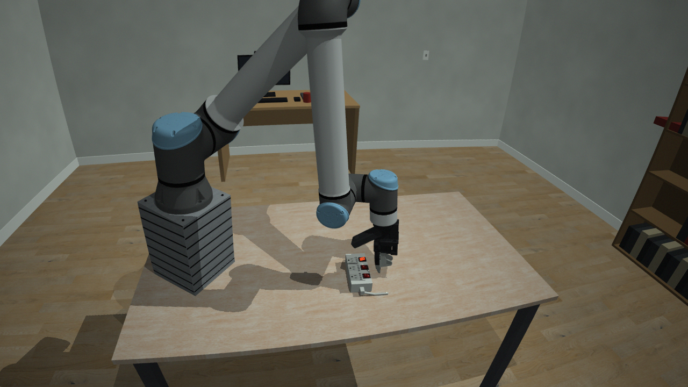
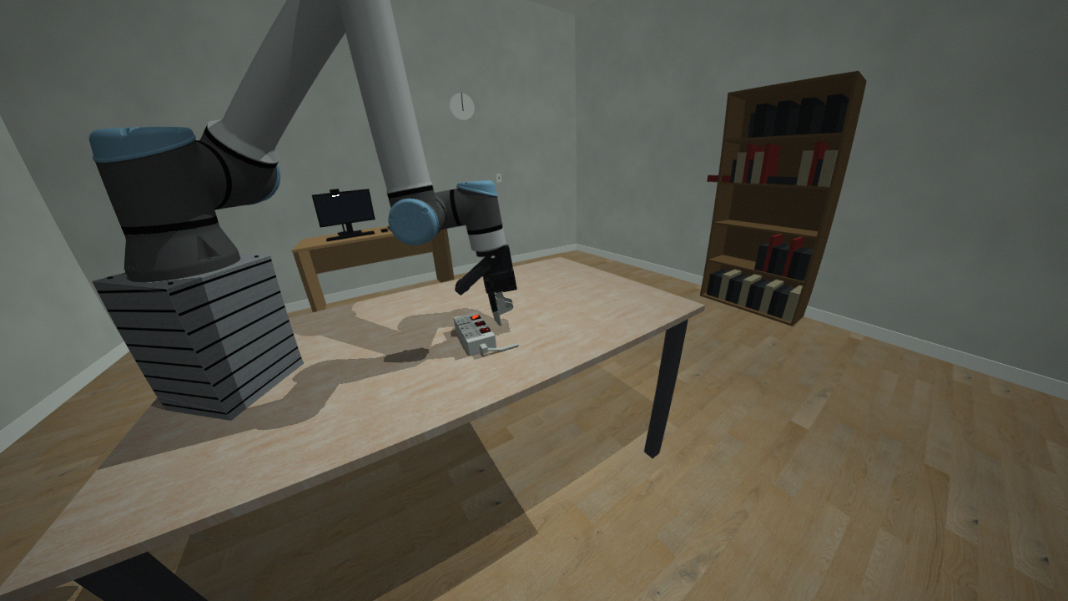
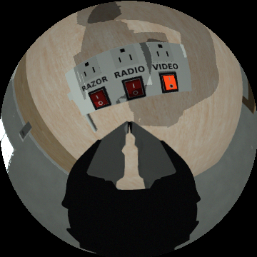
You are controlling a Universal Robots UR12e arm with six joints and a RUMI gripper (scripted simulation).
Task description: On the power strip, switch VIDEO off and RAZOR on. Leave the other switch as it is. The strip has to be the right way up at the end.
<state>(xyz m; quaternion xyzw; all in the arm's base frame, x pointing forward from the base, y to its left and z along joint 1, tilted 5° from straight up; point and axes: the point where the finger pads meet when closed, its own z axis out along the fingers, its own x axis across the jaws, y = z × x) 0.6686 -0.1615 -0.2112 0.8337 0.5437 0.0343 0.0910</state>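
Observation:
The light grey power strip [image 1: 353, 272] [image 2: 468, 334] [image 3: 112, 64] lies on the table right way up, sockets and switches on top. The VIDEO switch [image 1: 362, 258] [image 2: 476, 317] [image 3: 169, 82] glows bright orange. The RADIO switch [image 1: 364, 267] [image 2: 480, 323] [image 3: 134, 88] and the RAZOR switch [image 1: 366, 276] [image 2: 484, 329] [image 3: 99, 98] are dark red, unlit. My gripper [image 1: 379, 271] [image 2: 498, 322] [image 3: 128, 122] is shut and empty. Its tips are low beside the strip's switch side, nearest the RADIO switch in the wrist view, with a gap to the strip.
A short grey cable [image 1: 377, 293] [image 2: 504, 348] [image 3: 91, 122] comes out of the strip's RAZOR end. The wooden table [image 1: 269, 317] [image 2: 358, 418] carries the strip. The arm's striped pedestal [image 1: 187, 245] [image 2: 209, 343] stands at the left. A desk and a bookshelf are farther off.

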